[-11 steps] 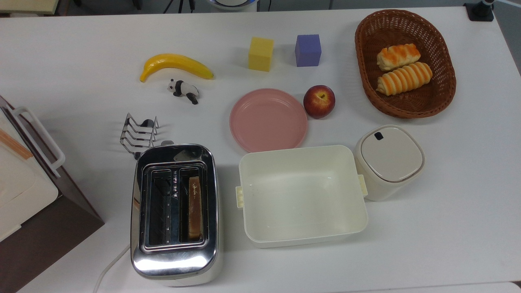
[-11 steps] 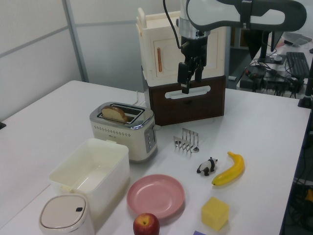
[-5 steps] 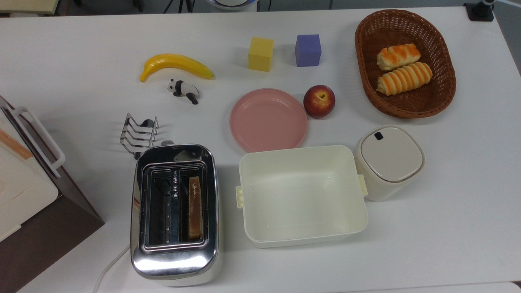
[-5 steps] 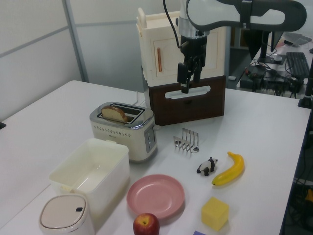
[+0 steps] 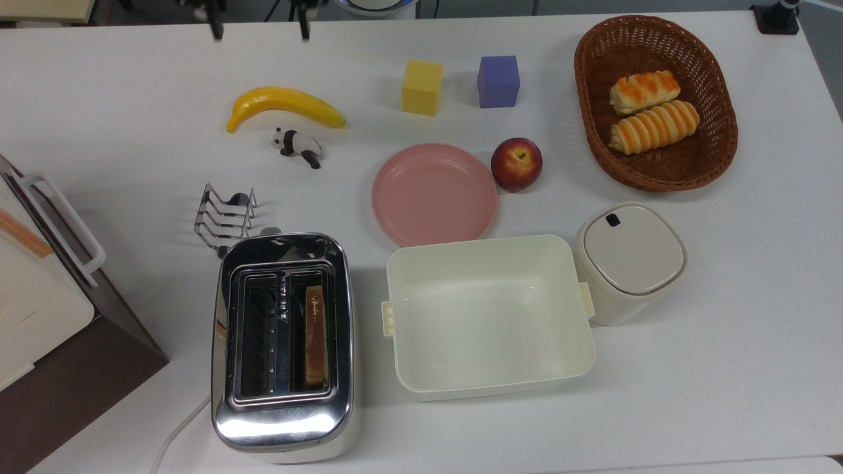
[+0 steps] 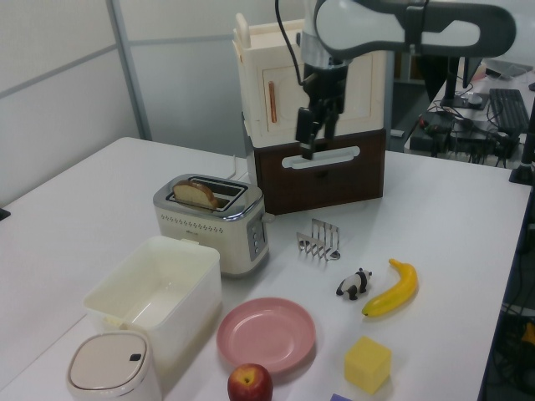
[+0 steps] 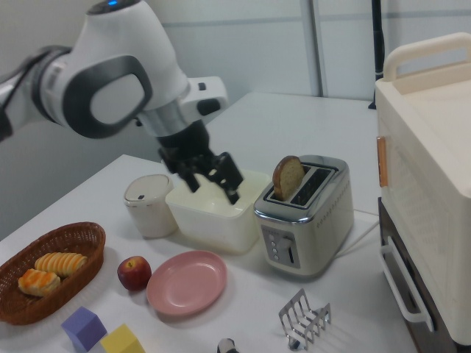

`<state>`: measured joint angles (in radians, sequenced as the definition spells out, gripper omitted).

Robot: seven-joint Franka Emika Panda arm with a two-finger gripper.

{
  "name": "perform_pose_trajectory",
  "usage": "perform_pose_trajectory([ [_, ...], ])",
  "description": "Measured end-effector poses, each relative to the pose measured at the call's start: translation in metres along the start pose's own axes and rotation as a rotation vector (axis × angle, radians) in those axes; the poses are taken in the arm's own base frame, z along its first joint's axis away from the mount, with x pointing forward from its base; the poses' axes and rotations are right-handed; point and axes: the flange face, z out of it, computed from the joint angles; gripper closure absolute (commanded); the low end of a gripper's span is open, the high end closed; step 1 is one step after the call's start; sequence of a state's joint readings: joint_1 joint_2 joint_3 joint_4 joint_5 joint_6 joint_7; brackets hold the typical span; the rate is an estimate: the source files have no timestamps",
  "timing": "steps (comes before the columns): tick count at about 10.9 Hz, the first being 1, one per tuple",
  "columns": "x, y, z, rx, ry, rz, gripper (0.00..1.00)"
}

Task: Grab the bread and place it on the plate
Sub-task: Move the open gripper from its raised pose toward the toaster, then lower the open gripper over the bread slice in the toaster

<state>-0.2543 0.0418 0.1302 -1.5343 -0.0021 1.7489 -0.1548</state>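
Bread (image 7: 288,177) upright in toaster (image 7: 305,220) slot, below and well apart from tool (image 7: 210,178). Plate (image 5: 434,194) bare on surface (image 5: 724,368), beside apple (image 5: 517,164). Tool raised in air, fingers (image 7: 231,176) spread, pinching nothing.

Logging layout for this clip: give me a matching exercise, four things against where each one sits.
Things:
1. bread
2. rolls
3. apple
4. panda

Places:
A. in the basket
B. just below the banana in the top view
C. in the toaster slot
D. beside the plate

Pairs: 1-C, 2-A, 3-D, 4-B
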Motion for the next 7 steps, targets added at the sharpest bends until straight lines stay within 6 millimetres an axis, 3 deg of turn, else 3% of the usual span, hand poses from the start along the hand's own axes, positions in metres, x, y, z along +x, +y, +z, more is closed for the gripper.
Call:
perform_pose_trajectory([
  [2,0.030,0.005,0.026,-0.009,0.115,-0.003,0.00],
  [5,0.071,-0.003,0.073,-0.053,0.245,-0.052,0.00],
  [7,0.084,-0.031,0.105,-0.171,0.226,-0.201,0.00],
])
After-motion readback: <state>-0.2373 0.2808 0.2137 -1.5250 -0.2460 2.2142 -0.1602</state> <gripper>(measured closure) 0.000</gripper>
